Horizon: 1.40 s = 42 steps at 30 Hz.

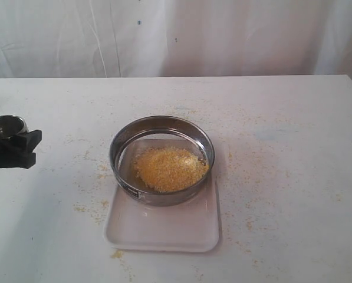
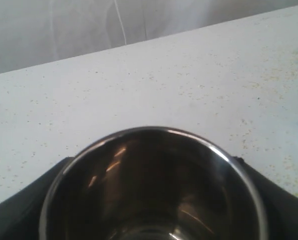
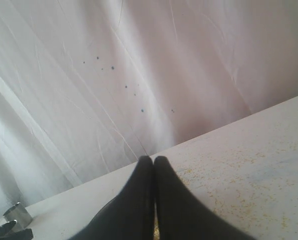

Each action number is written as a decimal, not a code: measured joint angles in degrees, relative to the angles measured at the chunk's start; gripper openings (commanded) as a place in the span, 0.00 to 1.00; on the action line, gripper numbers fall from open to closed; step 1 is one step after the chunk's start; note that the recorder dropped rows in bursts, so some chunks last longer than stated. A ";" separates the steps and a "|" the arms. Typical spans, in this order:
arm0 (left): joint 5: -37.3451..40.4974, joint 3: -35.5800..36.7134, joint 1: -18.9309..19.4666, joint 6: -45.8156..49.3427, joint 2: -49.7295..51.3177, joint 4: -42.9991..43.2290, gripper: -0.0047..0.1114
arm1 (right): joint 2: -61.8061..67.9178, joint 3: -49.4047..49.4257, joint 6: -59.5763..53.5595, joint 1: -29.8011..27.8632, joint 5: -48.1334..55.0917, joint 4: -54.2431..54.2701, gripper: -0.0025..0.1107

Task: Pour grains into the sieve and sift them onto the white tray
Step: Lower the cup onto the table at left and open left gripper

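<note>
Now, left gripper (image 1: 16, 144) holds a steel cup (image 1: 7, 125) upright, well left of the sieve (image 1: 164, 198); right gripper (image 3: 154, 200) clenched, empty. Grains (image 1: 170, 169) heaped in the sieve on the white tray (image 1: 164, 231); side label (image 1: 130, 191) unreadable.

Yellow grains (image 1: 170, 168) heaped in sieve (image 1: 161, 159) on white tray (image 1: 162, 229).

The sieve (image 1: 163, 198) stands mid-table (image 1: 293, 147) on the white tray (image 1: 164, 231). Its raised steel ring is the only tall obstacle, and the tray's low rim juts out on the sieve's near side. Above the sieve the way is open, straight down to the grains (image 1: 170, 169). Behind it and to its right the table offers free passage. Well left of the sieve, the left gripper (image 1: 19, 147), clamped round a steel cup (image 1: 7, 125), blocks the table edge.
</note>
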 measured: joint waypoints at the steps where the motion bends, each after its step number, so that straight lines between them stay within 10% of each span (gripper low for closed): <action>1: -1.20 -0.13 0.00 0.45 1.73 -0.11 0.04 | 0.00 0.00 0.00 0.00 0.00 0.00 0.02; 22: -7.50 -9.93 0.00 1.47 19.64 0.24 0.05 | 0.00 0.00 0.00 0.00 0.00 0.00 0.02; 25: -8.41 -10.04 0.00 1.47 20.03 0.24 0.26 | 0.00 0.00 0.00 0.00 0.00 0.00 0.02; 28: -9.37 -10.04 0.00 1.51 20.38 0.24 0.76 | 0.00 0.00 0.00 0.00 0.00 0.00 0.02; 30: -9.63 -10.04 -0.12 1.51 20.38 0.06 0.92 | 0.00 0.00 0.00 0.00 0.00 0.00 0.02; 42: -10.44 -8.13 -1.86 5.90 19.01 -2.04 0.88 | 0.00 0.00 0.00 0.00 0.00 0.00 0.02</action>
